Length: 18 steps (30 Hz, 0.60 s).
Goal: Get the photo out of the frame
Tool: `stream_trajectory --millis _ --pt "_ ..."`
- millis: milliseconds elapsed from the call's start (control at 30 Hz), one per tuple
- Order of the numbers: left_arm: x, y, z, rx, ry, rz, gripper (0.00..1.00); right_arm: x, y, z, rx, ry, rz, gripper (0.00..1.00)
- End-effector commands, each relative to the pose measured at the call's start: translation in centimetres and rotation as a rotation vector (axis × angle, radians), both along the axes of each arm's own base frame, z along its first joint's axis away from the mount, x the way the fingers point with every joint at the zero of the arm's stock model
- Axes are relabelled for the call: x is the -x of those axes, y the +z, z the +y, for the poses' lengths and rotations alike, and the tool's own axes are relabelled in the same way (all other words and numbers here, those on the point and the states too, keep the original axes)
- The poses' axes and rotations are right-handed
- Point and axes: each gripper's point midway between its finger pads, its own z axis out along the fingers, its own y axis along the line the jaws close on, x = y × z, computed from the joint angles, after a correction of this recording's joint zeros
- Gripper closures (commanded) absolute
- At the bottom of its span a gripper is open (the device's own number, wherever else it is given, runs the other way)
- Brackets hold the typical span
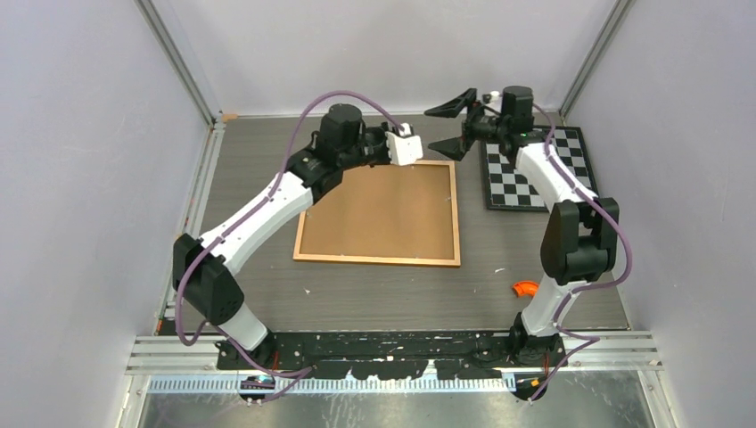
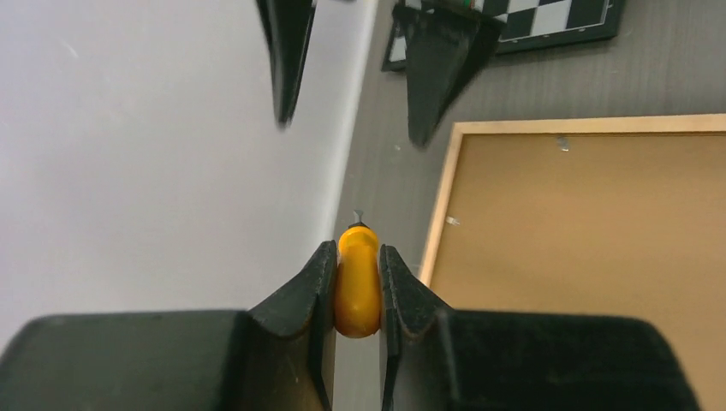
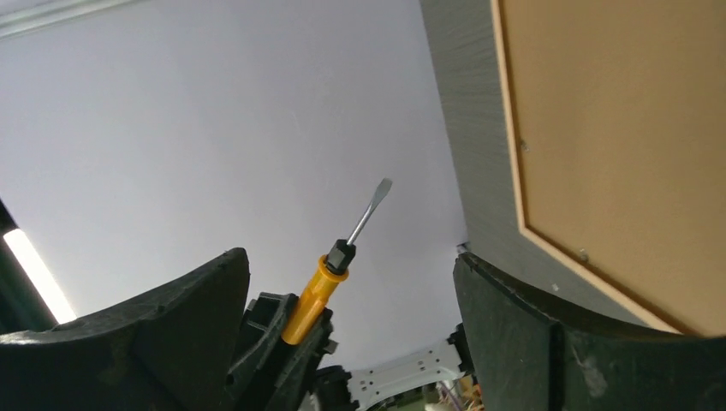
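Observation:
The frame [image 1: 379, 214] lies face down mid-table, its brown fibreboard back up inside a narrow wooden border [image 2: 438, 214]. The photo is hidden beneath it. My left gripper [image 2: 357, 257] hovers over the frame's far edge, shut on the yellow handle of a screwdriver [image 2: 357, 287]. In the right wrist view the screwdriver [image 3: 317, 295] points its flat metal blade up and away from the left gripper [image 3: 282, 334]. My right gripper [image 1: 446, 127] faces the left one just past the frame's far right corner. It stands wide open, its fingers [image 2: 441, 68] apart from the tool.
A black-and-white checkerboard [image 1: 535, 169] lies at the back right, beside the frame. Near the front right sits a small orange piece [image 1: 526, 288]. Small metal clips [image 2: 562, 143] dot the frame's back. Pale walls close in behind and on both sides.

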Motion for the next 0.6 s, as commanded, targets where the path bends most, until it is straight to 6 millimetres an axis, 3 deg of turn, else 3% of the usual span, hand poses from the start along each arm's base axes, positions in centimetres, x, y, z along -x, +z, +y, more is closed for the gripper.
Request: stream_trajectory --millis 0,100,167,300,400,567 --pt "2.8 2.5 3.7 0.093 0.097 0.279 1.00 -0.2 3.5 -4.8 0.130 -0.055 -0.203 0.07" --pt "3.2 1.7 5.8 0.145 0.172 0.536 1.00 -0.2 3.2 -7.1 0.225 -0.056 -0.275 0.07" --pt "3.5 1.4 6.6 0.224 0.197 0.748 1.00 0.4 2.9 -7.5 0.290 -0.023 -0.331 0.07" --pt "2.2 0.9 8.7 0.384 0.304 1.011 1.00 1.6 2.1 -7.6 0.369 0.061 -0.426 0.07" --pt "1.3 -0.3 9.8 0.482 0.391 1.182 1.00 2.5 0.6 -7.8 0.437 0.125 -0.470 0.08" --pt "2.2 -3.2 10.2 0.488 0.477 1.326 1.00 4.6 -3.3 -8.7 0.608 0.255 -0.470 0.09"
